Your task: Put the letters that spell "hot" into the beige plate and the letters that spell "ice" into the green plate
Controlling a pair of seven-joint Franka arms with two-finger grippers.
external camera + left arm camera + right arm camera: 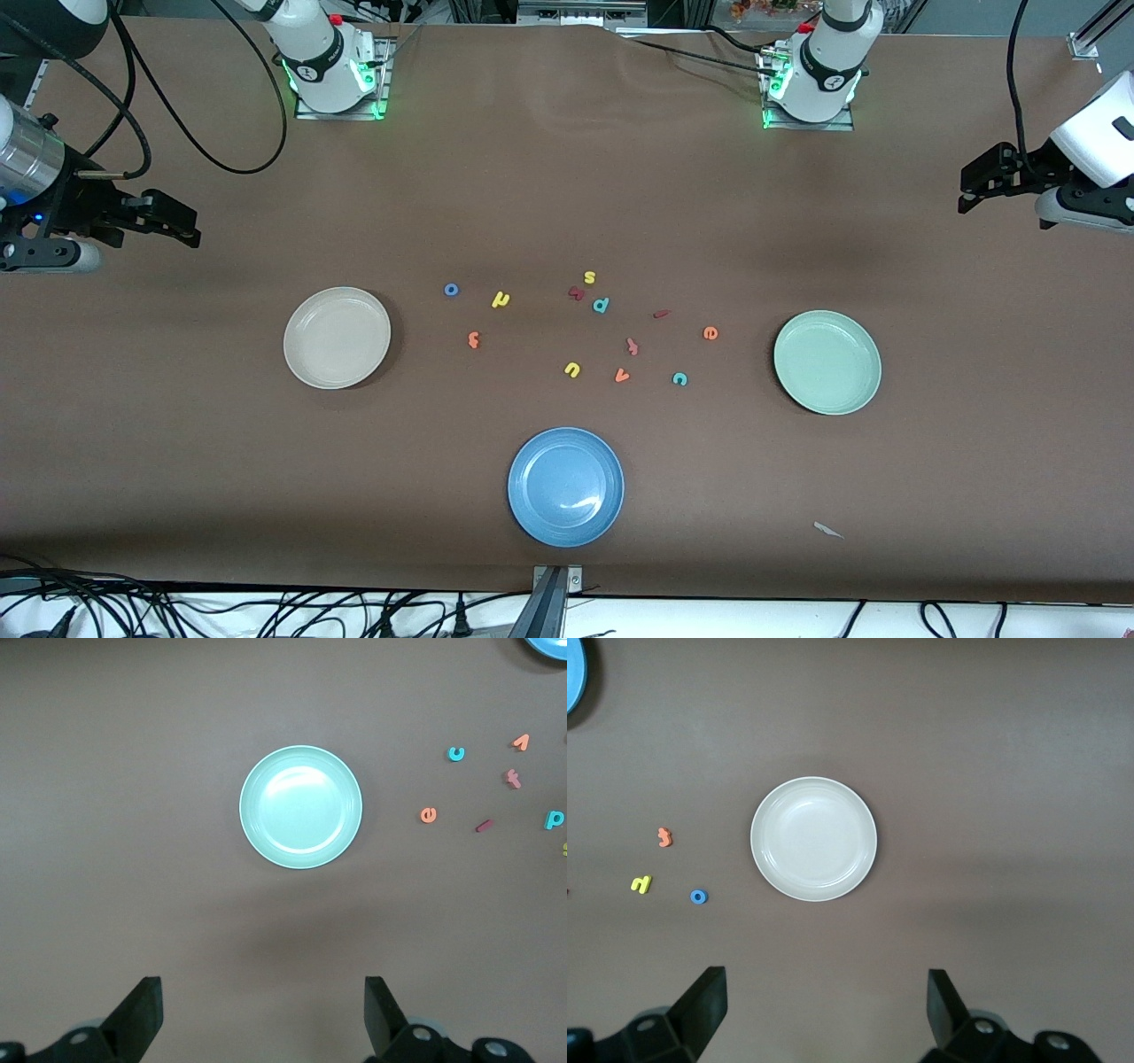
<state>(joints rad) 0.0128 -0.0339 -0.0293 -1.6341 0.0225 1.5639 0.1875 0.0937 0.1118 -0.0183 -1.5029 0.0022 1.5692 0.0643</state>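
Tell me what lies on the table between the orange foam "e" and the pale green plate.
Nothing: in the front view, bare brown tabletop separates the orange foam "e" from the round pale green plate. The left wrist view shows the same empty stretch.

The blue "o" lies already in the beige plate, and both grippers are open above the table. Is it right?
Not quite. The blue "o" lies on the table beside the beige plate, not in it, as the front view shows. The left gripper and the right gripper are open.
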